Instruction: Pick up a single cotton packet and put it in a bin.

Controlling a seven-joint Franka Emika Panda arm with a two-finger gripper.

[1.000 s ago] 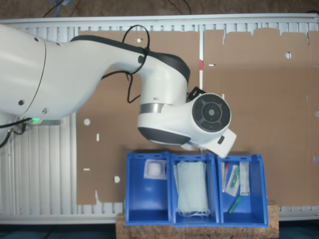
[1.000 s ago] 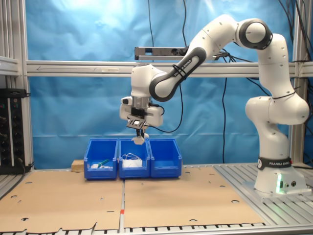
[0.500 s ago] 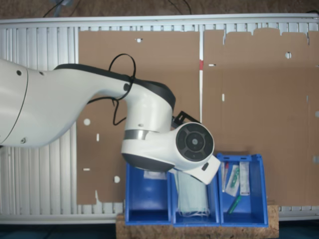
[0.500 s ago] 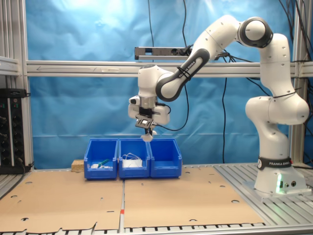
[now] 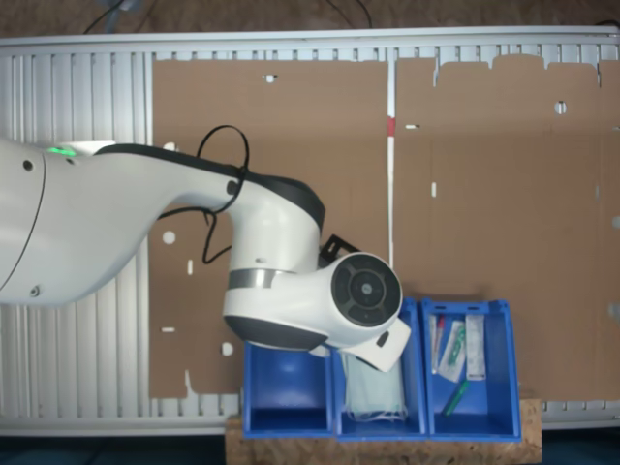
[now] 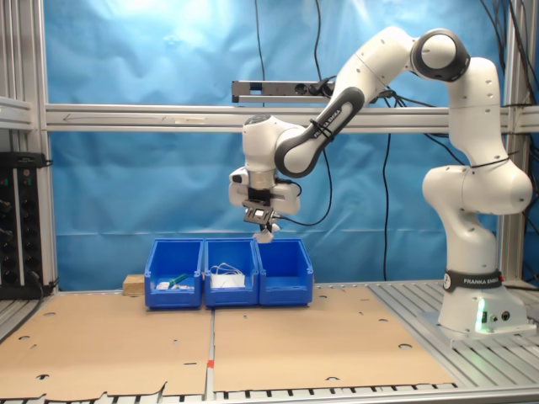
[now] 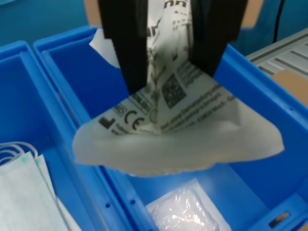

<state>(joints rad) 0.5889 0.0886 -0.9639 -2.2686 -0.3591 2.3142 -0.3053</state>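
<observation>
The gripper [image 7: 166, 45] is hovering above the bins, its fingers [image 7: 126, 43] pinching the packet [image 7: 178, 130] by its middle; the packet is hanging at the centre of the wrist view, over the bin [image 7: 250, 82] that is holding one wrapped pad [image 7: 185, 216]. Judged risk: the limp packet could slip early or land on the wall next to the masks [image 7: 24, 192]. Count: three bins [image 6: 229, 271], one held packet.

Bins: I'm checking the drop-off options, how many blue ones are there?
3, side by side at the table's edge: packet bin, mask bin, bin of narrow packets. The arm partly hides two in the first exterior view.
</observation>
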